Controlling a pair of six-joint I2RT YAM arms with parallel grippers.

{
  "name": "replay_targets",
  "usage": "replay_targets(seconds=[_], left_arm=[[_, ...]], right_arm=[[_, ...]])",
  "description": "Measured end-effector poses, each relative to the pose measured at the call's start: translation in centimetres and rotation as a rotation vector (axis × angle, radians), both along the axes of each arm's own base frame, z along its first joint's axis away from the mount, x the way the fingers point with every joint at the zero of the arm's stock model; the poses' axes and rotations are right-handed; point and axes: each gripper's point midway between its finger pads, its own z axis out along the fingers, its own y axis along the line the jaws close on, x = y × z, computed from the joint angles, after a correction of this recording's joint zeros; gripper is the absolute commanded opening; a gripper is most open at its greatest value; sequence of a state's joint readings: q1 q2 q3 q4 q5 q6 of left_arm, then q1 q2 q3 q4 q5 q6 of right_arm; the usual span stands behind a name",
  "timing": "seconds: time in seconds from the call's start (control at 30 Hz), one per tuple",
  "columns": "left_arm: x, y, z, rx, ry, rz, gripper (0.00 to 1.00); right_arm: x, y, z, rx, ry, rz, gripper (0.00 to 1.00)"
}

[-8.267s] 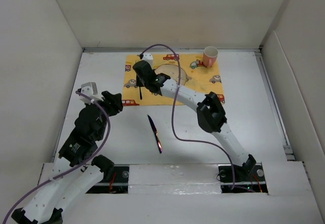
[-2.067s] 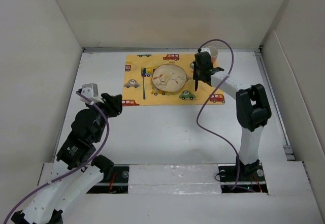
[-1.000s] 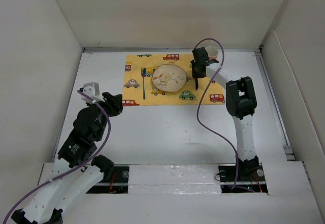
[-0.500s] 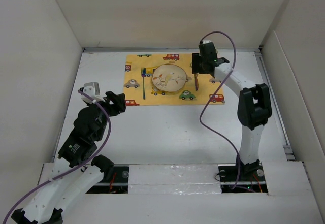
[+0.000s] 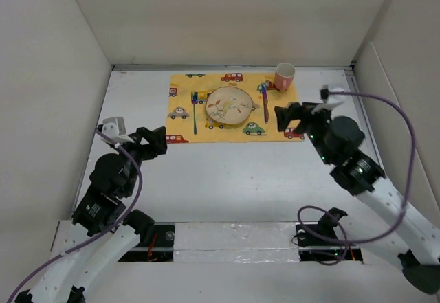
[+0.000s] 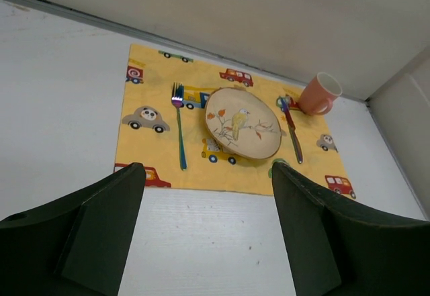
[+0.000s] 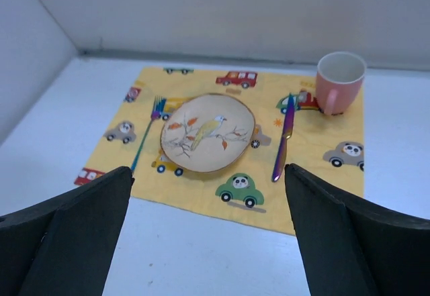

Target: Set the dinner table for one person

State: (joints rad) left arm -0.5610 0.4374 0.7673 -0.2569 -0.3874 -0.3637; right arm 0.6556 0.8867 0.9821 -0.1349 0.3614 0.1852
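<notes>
The dinner table [image 5: 227,172] is a white tabletop carrying a yellow mat [image 5: 179,97] printed with cars. On the mat lie a bird-painted plate [image 5: 229,104], a fork [image 5: 194,114] to its left and an iridescent knife [image 5: 265,104] to its right. A pink mug [image 5: 284,76] stands at the mat's far right corner. My right gripper [image 5: 285,119] is open and empty, hovering just off the mat's right near corner. My left gripper [image 5: 157,142] is open and empty over bare table, left of the mat. Both wrist views show the whole setting between wide jaws: plate [image 6: 242,123], knife [image 7: 283,138].
Pale wall panels [image 5: 69,55] close in the table on the left, back and right. A metal rail [image 5: 371,138] runs along the right edge. Purple cables [image 5: 405,152] loop from both arms; one coils near the right base.
The right gripper has let go of the knife, opened wide and pulled back from the mat toward the near right. The knife now lies beside the plate. The left jaws have opened wider.
</notes>
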Motion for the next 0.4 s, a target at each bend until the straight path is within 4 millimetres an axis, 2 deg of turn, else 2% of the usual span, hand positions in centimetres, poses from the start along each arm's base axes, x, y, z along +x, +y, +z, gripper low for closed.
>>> replay_targets(seconds=[0.13, 0.17, 0.2, 0.27, 0.33, 0.4], left_arm=[[-1.3, 1.0, 2.0, -0.046, -0.076, 0.010, 0.79], [-1.8, 1.3, 2.7, -0.060, -0.100, 0.010, 0.80], [-2.3, 1.7, 3.5, -0.075, -0.127, 0.011, 0.81], [-3.4, 2.3, 5.6, -0.115, -0.196, 0.009, 0.82], [-4.3, 2.9, 7.5, -0.151, -0.262, 0.006, 0.84], [-4.6, 3.0, 8.5, -0.170, -0.294, 0.003, 0.87]], right_arm=[[-6.4, -5.4, 4.1, 0.164, -0.170, -0.044, 1.00], [-6.7, -6.0, 4.3, 0.186, -0.179, -0.065, 1.00], [-9.8, -8.5, 6.2, 0.278, -0.270, -0.062, 1.00], [-12.4, -11.3, 8.0, 0.394, -0.369, -0.086, 1.00], [-13.6, -12.9, 8.5, 0.457, -0.409, -0.111, 1.00], [-13.2, -12.7, 8.2, 0.459, -0.392, -0.123, 1.00]])
